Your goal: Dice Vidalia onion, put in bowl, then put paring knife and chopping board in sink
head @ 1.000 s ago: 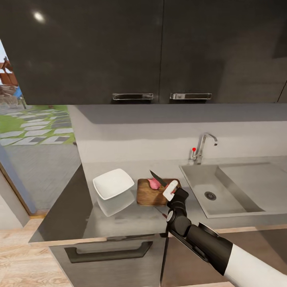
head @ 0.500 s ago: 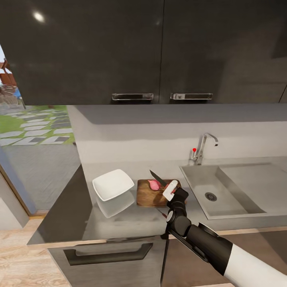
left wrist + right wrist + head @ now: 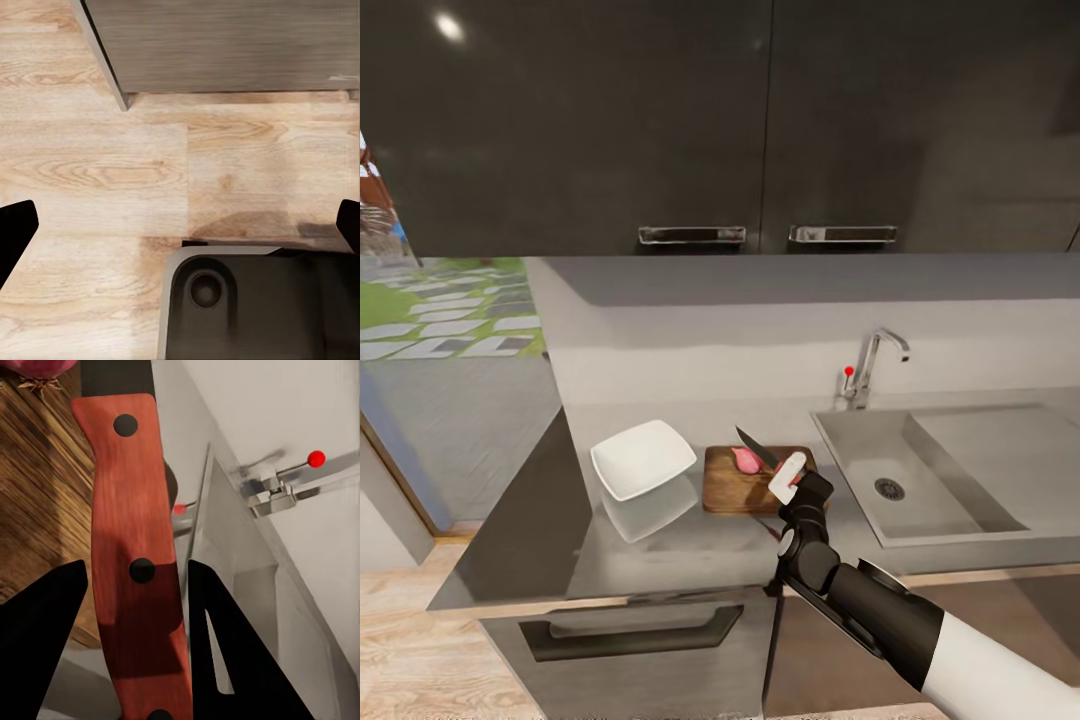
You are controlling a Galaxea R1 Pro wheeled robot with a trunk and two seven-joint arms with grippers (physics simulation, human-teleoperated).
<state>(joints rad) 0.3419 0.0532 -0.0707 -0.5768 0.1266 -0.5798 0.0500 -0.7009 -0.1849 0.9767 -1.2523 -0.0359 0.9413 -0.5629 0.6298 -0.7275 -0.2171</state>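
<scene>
Two dark cupboards hang over the long grey countertop (image 3: 690,555), and that is the biggest thing I see from my head. Next in size is the sink (image 3: 960,480) on my right side, with its tap and little red knob. Then comes the white bowl (image 3: 643,459), sitting on the countertop just beside the brown chopping board (image 3: 732,488). On the board lies the small pink Vidalia onion (image 3: 746,461), not cut up yet. My right gripper (image 3: 792,477) is pressed tight around the paring knife (image 3: 758,448), and the dark blade tilts down so its edge is right at the onion. Compared with a second ago, almost nothing on the board has changed. The whole picture slid a tiny bit, so I think my head moved, not the things. The knife and the onion sit in nearly the same spot as before. I think that means I am only lining up, and the real cut has not started, so the dicing, the bowl and the clean-up all wait. My right wrist view shows what my head cannot: the red handle (image 3: 135,562) with its black dots squeezed between my two black fingers (image 3: 41,645), the wood grain of the board, and a bit of the onion at the far end. My left wrist view looks down at the wooden floor (image 3: 97,165) and a cabinet bottom (image 3: 225,45), with the left gripper (image 3: 180,225) spread wide and holding nothing.
</scene>
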